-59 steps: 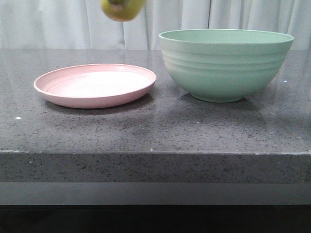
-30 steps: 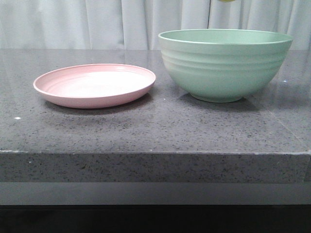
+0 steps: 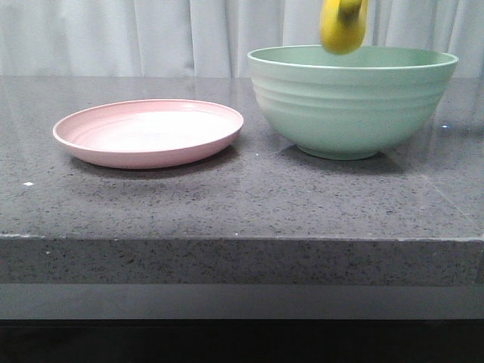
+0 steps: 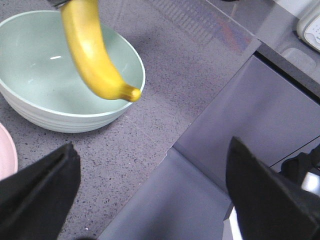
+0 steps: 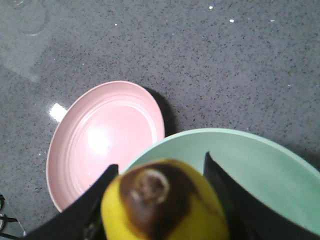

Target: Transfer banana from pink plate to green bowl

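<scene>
The yellow banana hangs upright over the green bowl, its lower end just above the rim. In the right wrist view my right gripper is shut on the banana, one dark finger on each side, with the bowl and the pink plate below. The pink plate has nothing on it and lies left of the bowl. My left gripper stands open off the table's front edge, holding nothing. From there the banana hangs over the bowl.
Both dishes rest on a dark speckled stone table, whose front edge runs across the front view. A pale curtain hangs behind. A lower grey surface lies beyond the table's edge in the left wrist view.
The banana has travelled right from above the pink plate, passed out of the top of the front view, and has come down over the green bowl.
</scene>
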`<state>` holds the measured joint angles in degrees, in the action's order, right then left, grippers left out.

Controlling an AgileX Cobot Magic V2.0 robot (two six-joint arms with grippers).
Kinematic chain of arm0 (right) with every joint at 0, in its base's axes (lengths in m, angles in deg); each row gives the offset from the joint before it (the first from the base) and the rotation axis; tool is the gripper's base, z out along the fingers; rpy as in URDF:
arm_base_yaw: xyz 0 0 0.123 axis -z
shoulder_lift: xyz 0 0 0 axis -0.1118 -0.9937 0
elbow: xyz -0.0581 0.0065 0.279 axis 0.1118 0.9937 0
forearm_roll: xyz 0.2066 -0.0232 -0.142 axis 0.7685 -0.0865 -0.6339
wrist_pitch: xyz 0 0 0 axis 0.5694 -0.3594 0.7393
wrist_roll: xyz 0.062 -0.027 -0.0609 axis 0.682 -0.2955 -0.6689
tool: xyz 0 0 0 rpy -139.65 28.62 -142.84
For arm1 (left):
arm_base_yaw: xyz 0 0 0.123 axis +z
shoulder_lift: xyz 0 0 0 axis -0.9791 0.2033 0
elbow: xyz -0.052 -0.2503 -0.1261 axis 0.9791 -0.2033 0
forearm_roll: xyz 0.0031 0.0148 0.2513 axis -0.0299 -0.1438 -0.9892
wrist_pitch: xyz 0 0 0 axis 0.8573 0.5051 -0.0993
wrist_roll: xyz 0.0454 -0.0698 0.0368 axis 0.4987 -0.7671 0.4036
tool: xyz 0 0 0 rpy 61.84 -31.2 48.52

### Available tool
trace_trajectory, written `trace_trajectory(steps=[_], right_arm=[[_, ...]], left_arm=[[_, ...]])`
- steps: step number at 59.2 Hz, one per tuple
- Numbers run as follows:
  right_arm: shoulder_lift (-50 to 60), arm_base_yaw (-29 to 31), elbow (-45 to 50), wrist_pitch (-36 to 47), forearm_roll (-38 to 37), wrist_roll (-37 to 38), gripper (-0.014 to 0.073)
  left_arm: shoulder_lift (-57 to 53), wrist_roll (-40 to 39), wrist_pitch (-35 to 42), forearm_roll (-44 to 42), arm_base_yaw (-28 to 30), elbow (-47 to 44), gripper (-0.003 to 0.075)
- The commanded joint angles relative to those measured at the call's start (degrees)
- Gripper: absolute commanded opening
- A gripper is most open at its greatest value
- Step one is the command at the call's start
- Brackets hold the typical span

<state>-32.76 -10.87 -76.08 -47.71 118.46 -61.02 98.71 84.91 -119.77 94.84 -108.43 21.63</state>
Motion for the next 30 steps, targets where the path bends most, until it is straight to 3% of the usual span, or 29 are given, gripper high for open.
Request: trace_trajectory(steps=[1,11,22,30], right_arm=[[1.11,0.44,-2.45,1.31,2.8,0.37,0.023],[-1.18,0.38,-2.52,1.54,2.79,0.37,0.0246],[-1.48,0.38,-2.52,2.36,2.62,0.37,0.0433],[-1.36,0.38,-2.52,2.98,1.44,0.37,0.0435]], left_arm=[[-1.15,-0.01,2.1,2.69,0.06,1.65,0.0584],[-1.15,-0.01,2.1,2.69,0.06,1.65,0.0584],[-1.15,-0.01,2.1,2.69,0.06,1.65,0.0584],[-1.15,-0.01,2.1,2.69,0.06,1.65,0.0584]])
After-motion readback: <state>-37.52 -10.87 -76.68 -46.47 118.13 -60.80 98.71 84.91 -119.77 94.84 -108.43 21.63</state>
